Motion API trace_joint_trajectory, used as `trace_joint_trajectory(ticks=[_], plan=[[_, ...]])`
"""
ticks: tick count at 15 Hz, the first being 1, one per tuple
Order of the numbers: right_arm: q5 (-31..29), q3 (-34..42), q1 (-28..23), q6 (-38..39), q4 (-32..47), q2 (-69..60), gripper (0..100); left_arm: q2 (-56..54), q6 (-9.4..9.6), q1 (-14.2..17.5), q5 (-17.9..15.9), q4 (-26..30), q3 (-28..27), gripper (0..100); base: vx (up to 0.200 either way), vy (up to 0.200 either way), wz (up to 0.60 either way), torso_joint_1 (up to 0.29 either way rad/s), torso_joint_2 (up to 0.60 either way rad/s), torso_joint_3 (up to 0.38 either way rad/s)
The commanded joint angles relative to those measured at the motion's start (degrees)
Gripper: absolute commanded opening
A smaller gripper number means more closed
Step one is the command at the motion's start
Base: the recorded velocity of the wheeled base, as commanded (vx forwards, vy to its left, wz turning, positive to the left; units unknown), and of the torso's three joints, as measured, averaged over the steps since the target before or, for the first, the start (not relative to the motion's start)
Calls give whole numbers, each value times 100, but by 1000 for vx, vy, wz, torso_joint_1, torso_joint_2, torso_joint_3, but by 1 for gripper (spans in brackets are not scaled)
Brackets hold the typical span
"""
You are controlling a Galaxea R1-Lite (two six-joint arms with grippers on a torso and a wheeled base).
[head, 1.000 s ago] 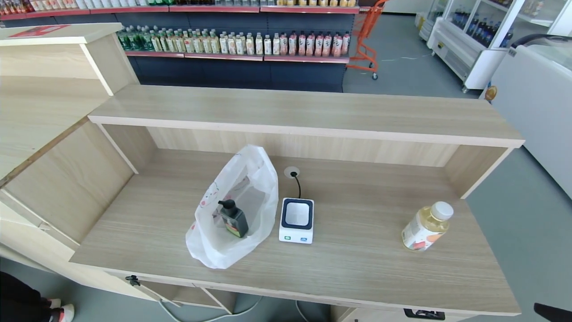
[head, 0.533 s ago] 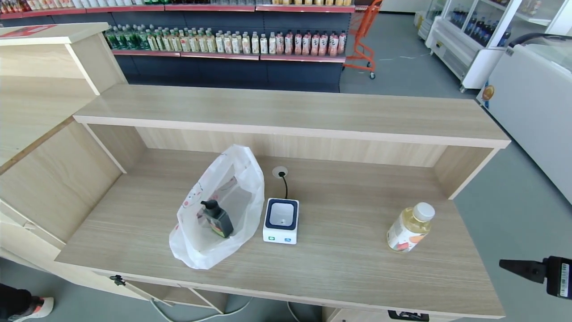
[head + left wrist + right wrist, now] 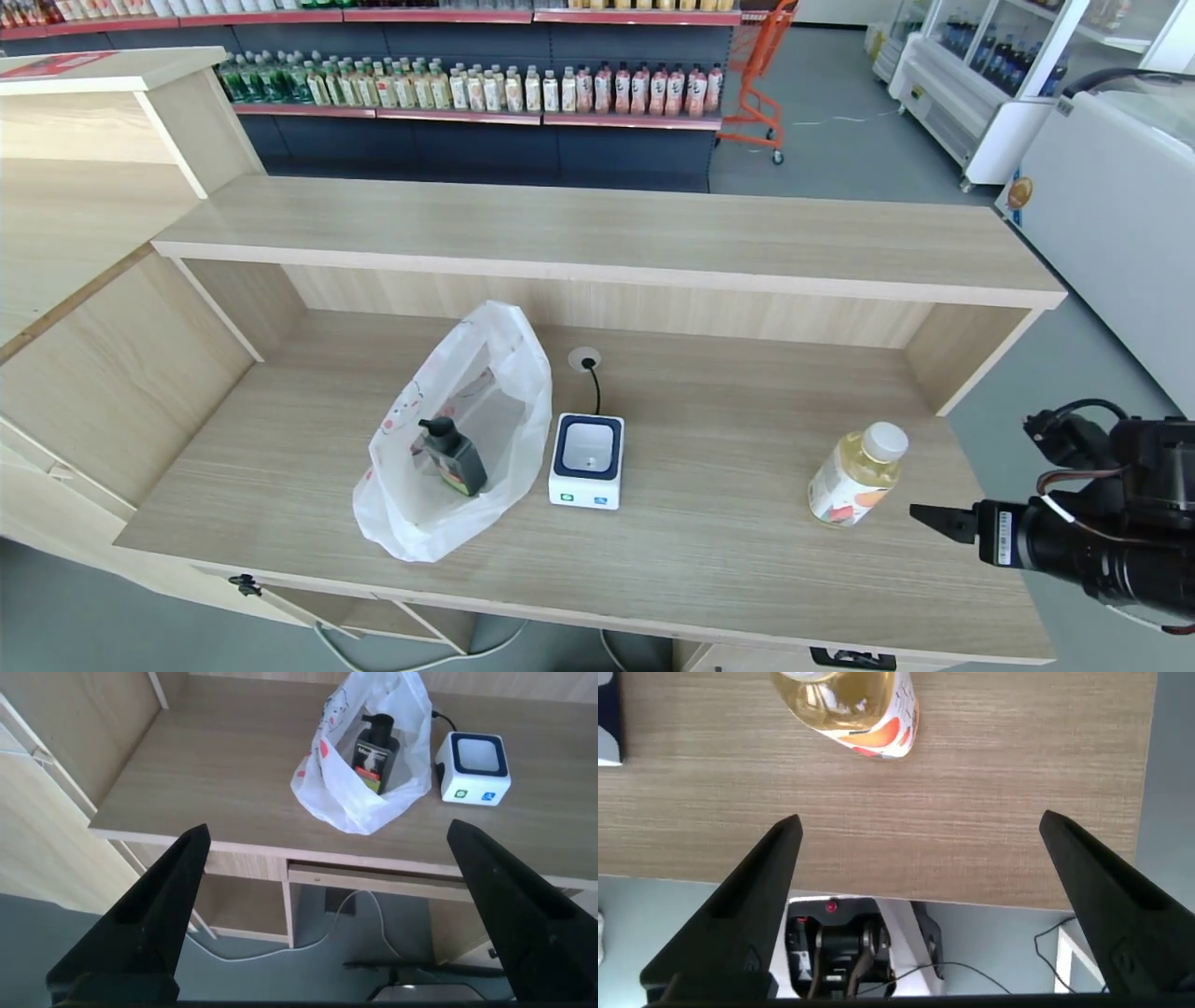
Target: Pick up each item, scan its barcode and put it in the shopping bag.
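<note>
Bottle (image 3: 857, 474) upright, near right edge of counter (image 3: 728, 546)

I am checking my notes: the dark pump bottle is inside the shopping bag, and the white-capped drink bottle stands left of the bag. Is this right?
Not quite. The head view shows the white-capped drink bottle standing right of the shopping bag, beyond the barcode scanner. The dark pump bottle is inside the bag, as you wrote.
</note>
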Motion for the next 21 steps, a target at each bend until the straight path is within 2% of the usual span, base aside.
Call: trace_joint_trajectory(ticks=[1,3,8,14,21], plan=[[15,-3,437,-5,-609,1009,100,-2,-2,0,-1,-4,1,100,0,0,0,0,0,0],[-12,6,701,-49,-1181,1431,100,-2,-2,0,-1,-4,1,100,0,0,0,0,0,0],[-205,-3,701,-401,-1972,2011,100,-2,-2,0,-1,-4,1,100,0,0,0,0,0,0],[-214,-3,833,-568,-3562,2890,100,-2,-2,0,-1,-4,1,100,0,0,0,0,0,0],[-372,-328,1061,-577,-4582,3532,100,-2,-2,0,-1,-4,1,100,0,0,0,0,0,0]])
